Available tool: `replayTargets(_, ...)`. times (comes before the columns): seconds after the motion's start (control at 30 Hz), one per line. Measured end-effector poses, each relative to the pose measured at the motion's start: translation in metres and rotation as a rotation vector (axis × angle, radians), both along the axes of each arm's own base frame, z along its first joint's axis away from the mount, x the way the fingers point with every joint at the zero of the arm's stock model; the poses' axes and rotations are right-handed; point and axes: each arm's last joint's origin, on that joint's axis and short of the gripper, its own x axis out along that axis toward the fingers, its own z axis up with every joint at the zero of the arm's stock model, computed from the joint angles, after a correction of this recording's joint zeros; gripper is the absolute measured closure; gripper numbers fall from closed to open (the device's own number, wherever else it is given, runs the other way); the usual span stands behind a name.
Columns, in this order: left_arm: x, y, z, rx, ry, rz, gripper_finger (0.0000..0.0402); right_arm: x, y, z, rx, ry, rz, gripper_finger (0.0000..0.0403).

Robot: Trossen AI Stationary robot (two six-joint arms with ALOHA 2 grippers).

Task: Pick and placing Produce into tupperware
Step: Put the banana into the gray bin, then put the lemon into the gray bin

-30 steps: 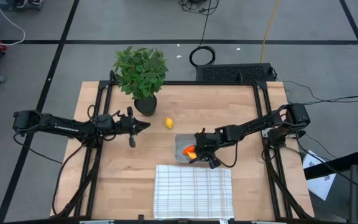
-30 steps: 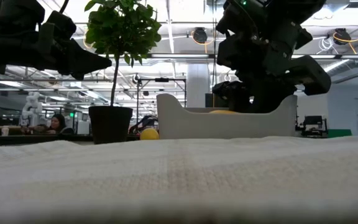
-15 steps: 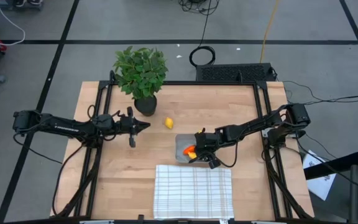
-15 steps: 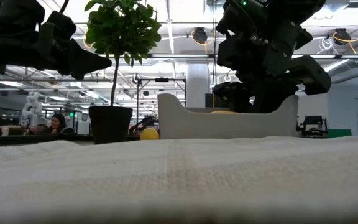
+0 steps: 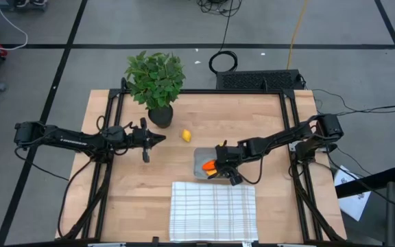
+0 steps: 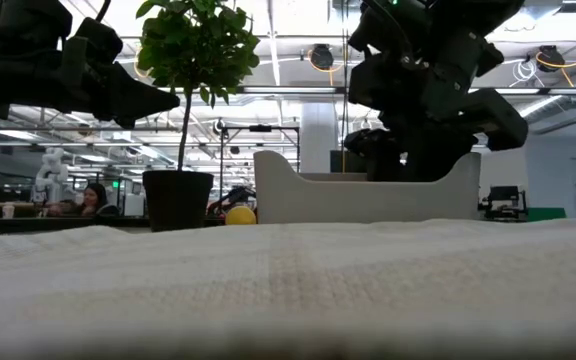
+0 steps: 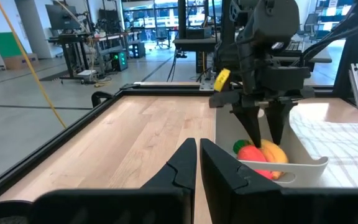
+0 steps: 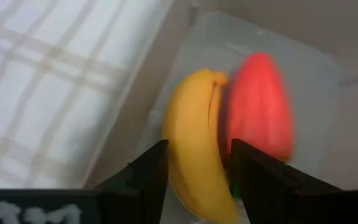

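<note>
The translucent tupperware (image 5: 197, 156) stands on the table just beyond the cloth. The orange carrot (image 8: 260, 106) and the yellow banana (image 8: 194, 149) lie side by side in it. My right gripper (image 5: 216, 169) is open and points down into the tupperware, with one finger on each side of the banana (image 7: 272, 153). The yellow lemon (image 5: 186, 135) rests on the table near the plant pot. My left gripper (image 5: 158, 138) is shut and empty, hovering left of the lemon. My right gripper's fingers (image 8: 148, 171) stand on either side of the banana, coming from above, about midway along it. The banana lies in the tupperware against the carrot. Whether the fingers touch it I cannot tell.
A leafy potted plant (image 5: 155, 81) stands at the far left of the table. A white grid-striped cloth (image 5: 213, 209) lies at the near edge, next to the tupperware. Bare wood shows to the left and right of the cloth.
In the low view the banana showed above the tupperware's wall. It has now gone down behind the wall, out of sight. My right gripper stays over the tupperware.
</note>
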Motion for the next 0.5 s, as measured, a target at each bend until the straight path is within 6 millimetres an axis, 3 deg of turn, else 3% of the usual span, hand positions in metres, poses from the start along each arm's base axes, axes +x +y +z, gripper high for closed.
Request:
replayTargets(0.27, 0.0, 0.0, 0.0, -0.005, 0.0, 0.0, 0.0376, -0.007, -0.002, 0.028, -0.021, -0.095, -0.007, 0.0279)
replayTargets(0.5, 0.0, 0.0, 0.0, -0.005, -0.001, 0.0, 0.0376, -0.013, -0.003, 0.046, -0.005, -0.153, -0.017, 0.0377)
